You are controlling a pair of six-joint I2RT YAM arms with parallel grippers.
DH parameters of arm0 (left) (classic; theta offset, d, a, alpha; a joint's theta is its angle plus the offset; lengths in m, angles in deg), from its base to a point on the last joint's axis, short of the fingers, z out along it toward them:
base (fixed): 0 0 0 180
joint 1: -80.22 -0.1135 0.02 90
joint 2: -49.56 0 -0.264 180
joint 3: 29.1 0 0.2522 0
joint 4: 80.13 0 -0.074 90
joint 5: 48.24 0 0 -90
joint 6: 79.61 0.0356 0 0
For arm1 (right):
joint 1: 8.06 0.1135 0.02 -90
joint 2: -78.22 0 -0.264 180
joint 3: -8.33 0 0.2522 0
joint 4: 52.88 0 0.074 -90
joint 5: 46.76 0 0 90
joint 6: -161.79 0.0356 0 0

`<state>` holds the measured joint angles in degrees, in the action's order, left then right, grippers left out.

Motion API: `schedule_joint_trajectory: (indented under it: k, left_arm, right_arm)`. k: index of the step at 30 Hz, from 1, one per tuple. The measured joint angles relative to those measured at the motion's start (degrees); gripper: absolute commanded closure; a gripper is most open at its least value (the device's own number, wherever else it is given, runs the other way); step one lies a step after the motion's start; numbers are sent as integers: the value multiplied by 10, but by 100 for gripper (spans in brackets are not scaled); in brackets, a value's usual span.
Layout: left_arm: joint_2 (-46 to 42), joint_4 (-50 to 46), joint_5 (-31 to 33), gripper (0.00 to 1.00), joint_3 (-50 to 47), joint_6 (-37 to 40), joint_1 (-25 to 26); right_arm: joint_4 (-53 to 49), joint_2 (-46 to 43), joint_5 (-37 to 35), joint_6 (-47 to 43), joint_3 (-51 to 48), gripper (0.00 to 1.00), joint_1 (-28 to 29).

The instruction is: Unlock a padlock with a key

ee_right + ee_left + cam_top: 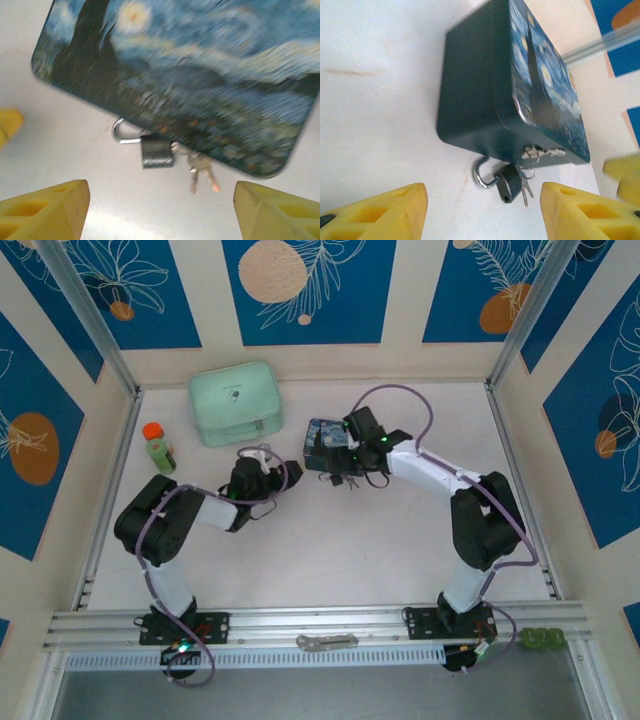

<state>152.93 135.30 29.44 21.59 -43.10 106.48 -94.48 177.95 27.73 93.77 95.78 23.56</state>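
The padlock [507, 182] is a small dark-bodied lock lying on the white table against the near edge of the dark blue night-sky tin [520, 90]. Its silver shackle [121, 132] loops out sideways, one end in the body and the other towards the tin. Two small silvery keys [200, 172] on a ring lie right beside the padlock [157, 152], and another key on the same ring is in its keyhole. My left gripper [482, 202] is open just short of the padlock, nothing between its yellow fingers. My right gripper [162, 202] hovers open over the same spot. In the top view both grippers [290, 475] [345, 455] flank the tin [322, 435].
A mint-green pouch [235, 403] lies at the back left, with a small green bottle with an orange cap [157, 447] beside it. A flat grey metal tool [325, 642] rests on the front rail. Panelled walls close in the table on three sides.
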Motion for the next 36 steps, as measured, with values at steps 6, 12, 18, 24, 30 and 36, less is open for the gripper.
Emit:
schedule_joint_trajectory:
  k: [6, 12, 18, 24, 30, 36]
  left_arm:
    - [-44, -20, 12, 35, -20, 10, -30]
    - [-88, -35, 24, 34, -36, 21, -35]
    - [-93, -46, 31, 34, -45, 30, -38]
    - [-93, -47, 30, 34, -45, 30, -39]
    - [-93, -47, 31, 34, -47, 30, -40]
    - [-93, -47, 31, 34, -48, 29, -40]
  right_arm:
    - [-18, 64, -10, -5, 26, 34, 32]
    - [-50, 135, -40, -7, 81, 38, 44]
    - [-71, 145, -67, 14, 85, 45, 52]
    - [-76, 164, -75, 21, 85, 50, 52]
    - [-72, 176, -77, 21, 85, 55, 52]
    - [-56, 179, -79, 22, 85, 63, 52]
